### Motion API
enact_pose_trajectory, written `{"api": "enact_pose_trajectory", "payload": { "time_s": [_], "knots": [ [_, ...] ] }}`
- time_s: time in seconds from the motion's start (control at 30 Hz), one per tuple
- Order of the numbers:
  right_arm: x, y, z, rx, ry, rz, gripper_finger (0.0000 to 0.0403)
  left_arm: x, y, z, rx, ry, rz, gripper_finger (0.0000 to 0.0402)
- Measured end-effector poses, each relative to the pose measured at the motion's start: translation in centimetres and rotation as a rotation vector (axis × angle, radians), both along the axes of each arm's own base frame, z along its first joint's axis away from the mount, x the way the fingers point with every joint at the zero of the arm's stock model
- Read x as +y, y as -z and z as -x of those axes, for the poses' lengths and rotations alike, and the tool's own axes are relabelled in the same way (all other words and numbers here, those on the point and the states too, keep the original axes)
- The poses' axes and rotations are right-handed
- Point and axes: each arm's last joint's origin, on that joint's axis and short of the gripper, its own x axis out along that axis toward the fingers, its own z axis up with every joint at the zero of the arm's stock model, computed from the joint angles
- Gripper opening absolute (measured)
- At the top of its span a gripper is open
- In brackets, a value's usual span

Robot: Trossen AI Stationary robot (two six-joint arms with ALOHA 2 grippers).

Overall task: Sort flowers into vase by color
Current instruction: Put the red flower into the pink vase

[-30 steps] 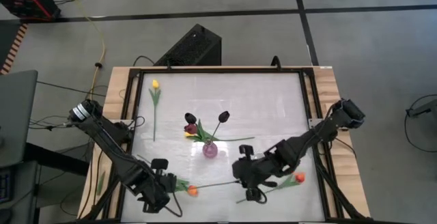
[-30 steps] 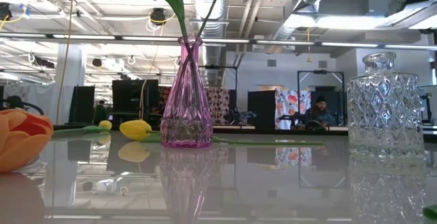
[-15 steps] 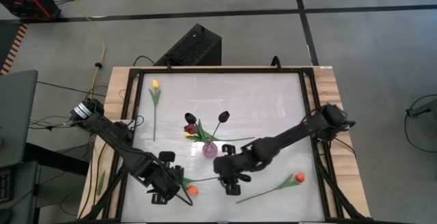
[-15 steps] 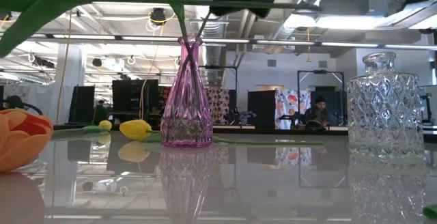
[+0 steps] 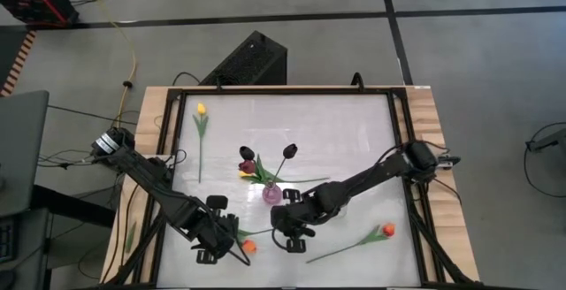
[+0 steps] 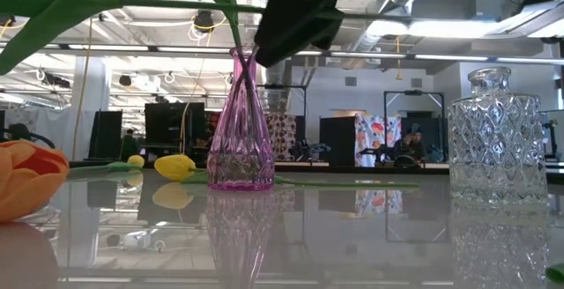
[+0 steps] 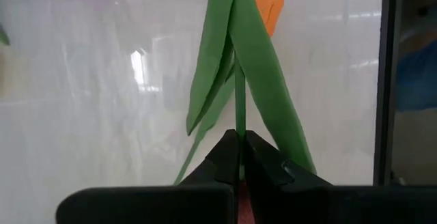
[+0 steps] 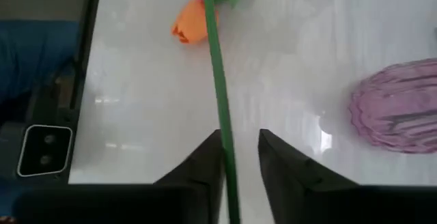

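My left gripper [image 5: 219,237] [image 7: 239,136], near the table's near edge, is shut on a reddish tulip [image 5: 249,247] whose green stem [image 5: 265,233] runs right to my right gripper [image 5: 292,234]. The right gripper [image 8: 240,138] is open, with its fingers on either side of that stem [image 8: 217,80]. I cannot tell whether they touch it. A purple vase [image 5: 272,193] [image 6: 240,122] stands mid-table and holds dark tulips [image 5: 289,150]. A yellow tulip [image 5: 245,173] lies beside it. An orange tulip [image 5: 387,231] lies near right and another yellow tulip [image 5: 201,110] lies far left. My left gripper pinches the reddish tulip's thin stem [image 7: 239,118] between its two fingers, close to its head [image 7: 268,5]. In the low view the stem [image 6: 176,3] runs level, clear of the table, and the orange head [image 6: 26,179] of another tulip sits at table height.
A clear cut-glass vase [image 6: 498,139] stands on the table to the right in the low view. A black frame [image 5: 393,148] edges the white tabletop. A black box [image 5: 252,60] sits beyond the far edge, and the far right part of the table lies bare.
My right gripper has swung toward the table's left, from beside the orange tulip near right to the free end of the held tulip's stem. My left gripper has shifted slightly right. The stem and a leaf have come into the top of the low view.
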Motion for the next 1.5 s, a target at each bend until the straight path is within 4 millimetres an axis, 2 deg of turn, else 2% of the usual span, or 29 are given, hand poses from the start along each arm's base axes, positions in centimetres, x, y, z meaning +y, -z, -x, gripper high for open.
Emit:
{"api": "enact_pose_trajectory", "payload": {
  "time_s": [0.27, 0.5, 0.63, 0.8, 0.9, 1.03, 1.13, 1.23, 1.3, 1.4, 1.5],
  "knots": [
    [0.3, -0.4, 0.5, 0.061, -0.072, -0.032, 0.0023, -0.2, 0.0, -0.1, -0.011, 0.005, 0.016, 0.0017],
    [1.5, 0.1, 1.5, 0.108, -0.137, 0.012, 0.0021, -0.3, -0.1, -0.1, -0.027, 0.05, 0.013, 0.0103],
    [2.7, 0.1, 2.1, 0.087, -0.163, 0.084, 0.0021, 0.0, -0.5, 0.1, -0.045, 0.103, -0.017, 0.0151],
    [5.0, -0.3, 3.4, 0.013, -0.152, 0.202, 0.0021, 0.8, -3.3, 1.9, -0.273, 0.09, -0.2, 0.0168],
    [6.3, -0.6, 4.0, -0.038, -0.159, 0.212, 0.0021, 1.7, -5.1, 3.3, -0.428, 0.04, -0.3, 0.0169],
    [8.3, -1.2, 4.2, -0.156, -0.242, 0.2, 0.0021, 3.3, -5.7, 4.5, -0.577, -0.051, -0.394, 0.0169],
    [9.3, -2.2, 4.5, -0.251, -0.276, 0.218, 0.0021, 4.1, -4.3, 5.1, -0.644, -0.075, -0.386, 0.0169],
    [9.6, -3.6, 5.1, -0.392, -0.314, 0.213, 0.0021, 4.4, -2.0, 5.4, -0.718, -0.068, -0.355, 0.0169],
    [9.4, -4.6, 5.5, -0.543, -0.337, 0.185, 0.0021, 4.2, -0.8, 5.2, -0.796, -0.056, -0.313, 0.0169],
    [7.9, -5.3, 6.1, -0.789, -0.352, 0.107, 0.0021, 3.6, 0.0, 4.8, -0.939, 0.001, -0.203, 0.0169],
    [5.5, -4.7, 6.1, -1.02, -0.301, -0.001, 0.0021, 2.8, 0.4, 4.2, -1.11, 0.078, -0.096, 0.0169]
  ]
}}
